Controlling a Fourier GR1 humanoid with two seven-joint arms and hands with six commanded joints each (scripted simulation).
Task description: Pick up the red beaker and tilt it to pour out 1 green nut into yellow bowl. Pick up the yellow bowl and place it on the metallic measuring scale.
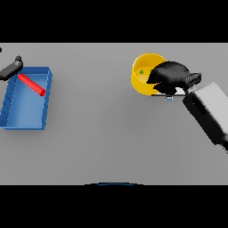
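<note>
The yellow bowl [141,75] is at the far right of the table, with a green nut [142,71] inside it. My right hand [171,75] covers the bowl's right rim, with its fingers curled over that edge. Below the hand, a pale sliver of the metallic scale [177,92] shows, most of it hidden. The red beaker [31,84] lies on its side in the blue tray [13,118] at the far left. My left hand [11,67] sits at the tray's back left corner, just off the beaker's upper end, with its fingers relaxed.
The blue tray's walls stand above the table at the left. My right forearm [209,111] slants in from the lower right. Bare grey tabletop [98,120] lies between the tray and the bowl.
</note>
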